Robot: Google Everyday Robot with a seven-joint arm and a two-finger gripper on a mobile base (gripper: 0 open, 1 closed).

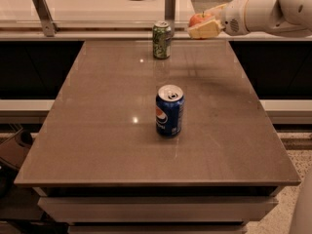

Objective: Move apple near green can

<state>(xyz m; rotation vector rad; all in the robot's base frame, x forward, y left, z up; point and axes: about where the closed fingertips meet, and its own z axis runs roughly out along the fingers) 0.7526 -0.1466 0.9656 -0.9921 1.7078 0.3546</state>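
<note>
Pincer (201,27) with apple (197,18) over brown table's (107,116) far edge, near green can (162,41)

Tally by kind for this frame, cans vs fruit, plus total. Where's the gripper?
Cans: 2. The slim green drink can and the blue Pepsi can both stand upright on the brown table.
Apples: 1. The round red-orange apple is held in the gripper, above the table's far edge, right of the green can.
Total: 3
</note>
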